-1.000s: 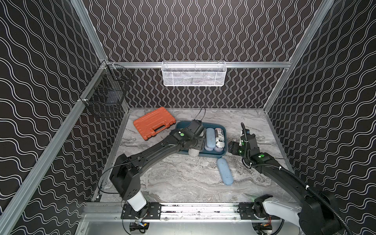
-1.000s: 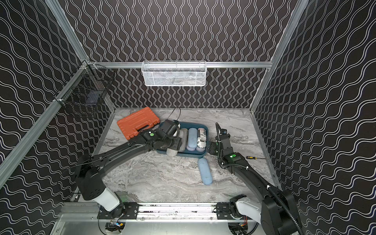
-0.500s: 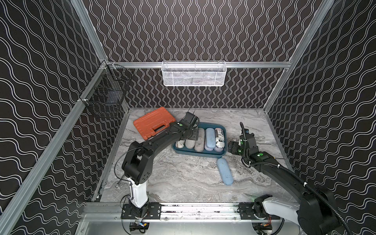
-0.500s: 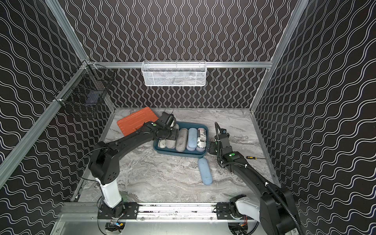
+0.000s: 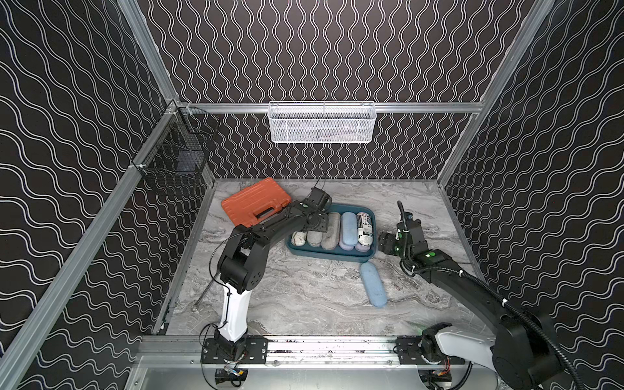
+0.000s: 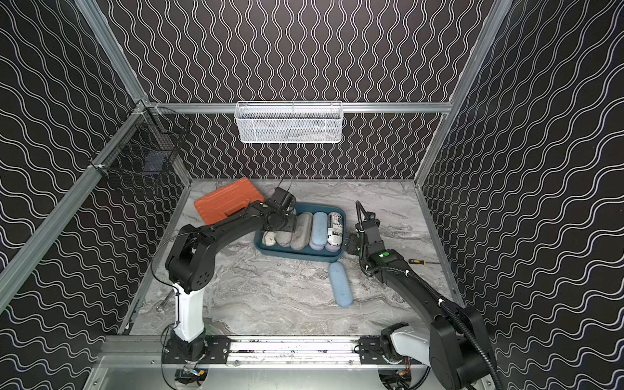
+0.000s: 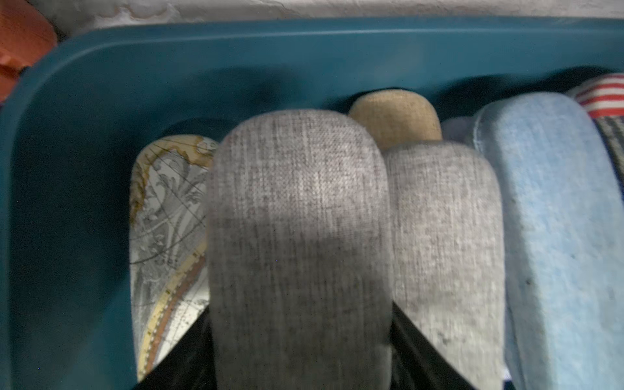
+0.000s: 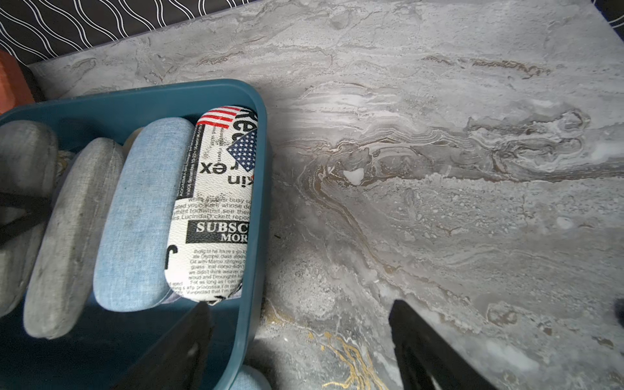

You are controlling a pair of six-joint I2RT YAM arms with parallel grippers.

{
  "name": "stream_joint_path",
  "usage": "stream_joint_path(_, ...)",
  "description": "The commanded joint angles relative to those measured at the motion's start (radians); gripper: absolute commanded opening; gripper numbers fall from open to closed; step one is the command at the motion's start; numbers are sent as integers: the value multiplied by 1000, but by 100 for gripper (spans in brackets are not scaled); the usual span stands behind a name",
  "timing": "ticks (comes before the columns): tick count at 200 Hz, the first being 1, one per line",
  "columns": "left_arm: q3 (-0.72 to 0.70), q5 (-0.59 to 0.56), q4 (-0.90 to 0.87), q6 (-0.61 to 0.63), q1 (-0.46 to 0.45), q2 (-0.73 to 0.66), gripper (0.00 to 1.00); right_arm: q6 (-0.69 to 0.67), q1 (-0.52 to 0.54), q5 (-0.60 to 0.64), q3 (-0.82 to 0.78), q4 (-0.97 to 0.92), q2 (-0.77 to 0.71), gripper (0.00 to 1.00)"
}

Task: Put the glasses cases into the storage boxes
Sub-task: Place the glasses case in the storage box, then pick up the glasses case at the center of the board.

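Note:
The dark teal storage box [image 5: 331, 258] [image 6: 297, 257] holds several glasses cases side by side: a map-print one [image 7: 165, 209], a grey one [image 7: 445, 236], a tan one [image 7: 395, 118], a light blue one [image 8: 141, 219] and a newspaper-print one [image 8: 216, 202]. My left gripper [image 5: 316, 227] [image 7: 300, 324] is shut on another grey felt case [image 7: 300, 236], held over the box's left part above the map-print and grey cases. My right gripper [image 5: 385, 241] [image 8: 300, 324] is open just right of the box, above the table. A light blue case [image 5: 373, 284] [image 6: 340, 284] lies on the table in front of the box.
An orange tool case [image 5: 256, 206] lies behind and left of the box, close to my left arm. A white mesh basket [image 5: 322, 123] hangs on the back rail and a black wire basket [image 5: 175, 162] on the left rail. A wrench [image 5: 204, 293] and a screwdriver [image 6: 417, 261] lie near the table's sides.
My left arm folded its elbow up and carried the grey case from the box's front edge back over its left part. The right arm has hardly moved.

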Motion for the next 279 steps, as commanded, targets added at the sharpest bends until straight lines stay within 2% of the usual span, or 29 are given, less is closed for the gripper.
stream_joint_path(1,8,38,38,2,1,13,64,1,-1,13,5,17,7,85)
stream_joint_path(51,-7,83,53,-13,1,-8,73,7,0,8,7,15,17,84)
stream_joint_path(86,-13,68,50,-12,1,-31,77,10,-1,3,9,9,27,84)
stream_joint_path(124,-21,70,47,-13,2,-63,79,21,0,-20,2,-1,28,84)
stream_joint_path(170,-52,73,62,-24,2,-142,79,28,1,-106,-30,-21,12,84)
stream_joint_path(203,-118,144,91,-60,-3,-228,79,49,2,-115,-74,-21,-22,84)
stream_joint_path(221,-188,181,137,-100,-27,-290,79,54,1,-113,-80,-30,-36,84)
stream_joint_path(239,-235,151,133,-128,-74,-338,79,59,0,-106,-82,-37,-42,84)
stream_joint_path(279,-280,166,129,-186,-187,-391,83,88,0,-90,-92,-33,-74,84)
